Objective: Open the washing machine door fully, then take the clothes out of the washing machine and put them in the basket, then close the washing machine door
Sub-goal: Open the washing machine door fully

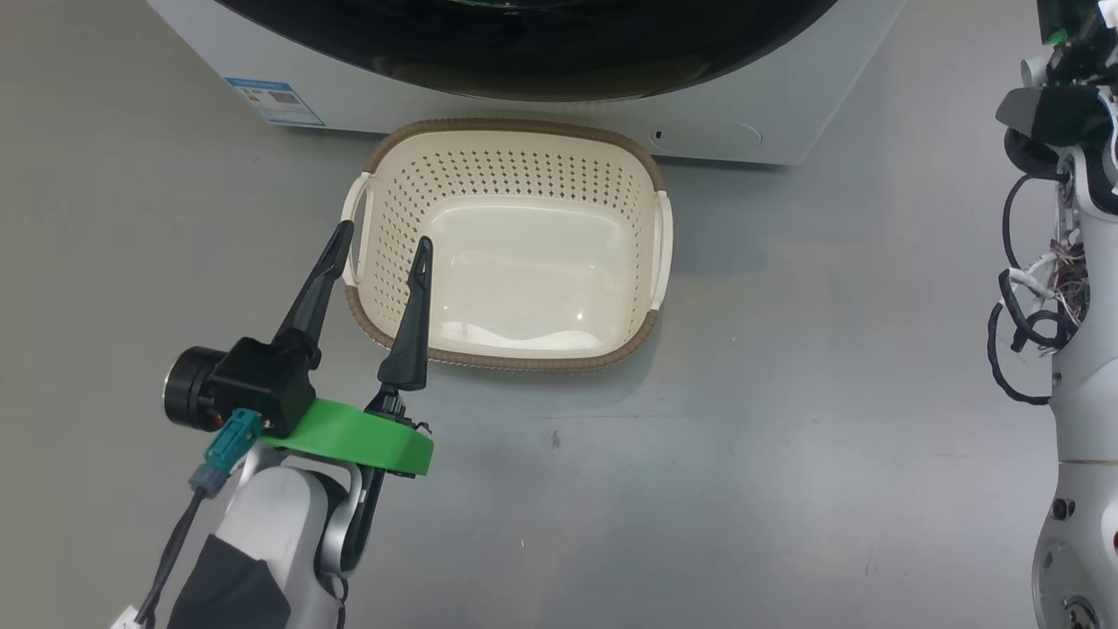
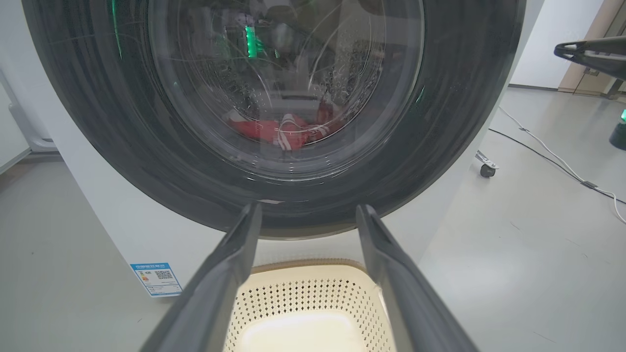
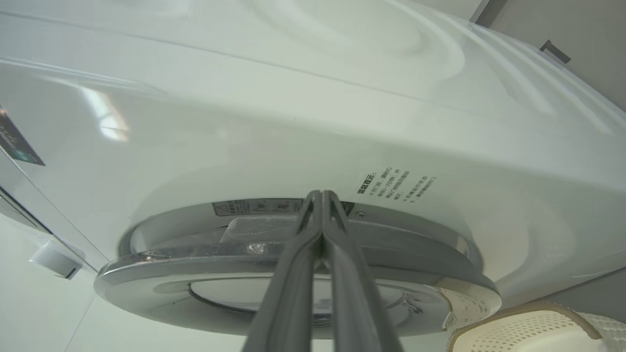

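Grey floor [image 1: 786, 437] runs up to the washing machine [image 1: 393, 105], a white front-loader with a blue label sticker [image 1: 275, 100] low on its left corner. The basket [image 1: 524, 170], cream with perforated sides and a brown rim, sits on the floor just in front of the machine, below the washing machine door [image 2: 122, 122]. Its smooth bottom catches the light.

Seen through the door's clear glass bowl, the clothes [image 2: 264, 131] lie in the bottom of the drum, red fabric with white stripes.

The left hand [image 1: 384, 233] hangs above the basket's near left corner with its two dark fingers spread wide and nothing between them. In the head view one finger crosses the white left handle and the other the basket's inner wall. Along those fingers, the left wrist view looks straight at the lower half of the door.

The right hand [image 3: 321, 193] is raised at the robot's right, its fingers pressed flat together and gripping nothing. Their tips point at the seam between the door's edge and the machine's white front, next to a small warning label; contact cannot be told.

A cable [image 2: 547, 146] trails across the floor to the machine's right.
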{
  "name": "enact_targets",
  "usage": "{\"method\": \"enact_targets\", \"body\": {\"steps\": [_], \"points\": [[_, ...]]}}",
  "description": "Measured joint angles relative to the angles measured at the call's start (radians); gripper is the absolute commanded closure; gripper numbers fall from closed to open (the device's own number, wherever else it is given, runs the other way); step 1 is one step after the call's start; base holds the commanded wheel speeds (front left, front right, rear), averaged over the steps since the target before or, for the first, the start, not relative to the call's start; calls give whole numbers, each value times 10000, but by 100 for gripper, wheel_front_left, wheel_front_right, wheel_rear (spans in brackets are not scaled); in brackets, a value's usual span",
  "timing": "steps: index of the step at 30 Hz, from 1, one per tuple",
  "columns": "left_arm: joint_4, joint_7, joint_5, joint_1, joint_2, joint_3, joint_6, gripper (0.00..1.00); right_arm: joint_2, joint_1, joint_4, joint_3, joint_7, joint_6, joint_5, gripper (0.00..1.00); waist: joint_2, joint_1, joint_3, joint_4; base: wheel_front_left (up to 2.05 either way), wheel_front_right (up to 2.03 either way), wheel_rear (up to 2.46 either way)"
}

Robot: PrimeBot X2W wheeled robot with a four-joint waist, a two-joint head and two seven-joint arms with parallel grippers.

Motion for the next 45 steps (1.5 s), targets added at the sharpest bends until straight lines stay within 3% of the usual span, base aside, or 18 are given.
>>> {"method": "enact_targets", "body": {"steps": [21,45], "points": [[407,0,151,-321,-224,-81,-173,0,-422,-2285,1595,832,1356,-612,-151,100,0,0,293,671,0,0,0],[474,0,194,-479,-316,-86,-174,0,-761,-3285,2930,892,2738,-713,339,100,0,-1,467,919,0,0,0]]}}
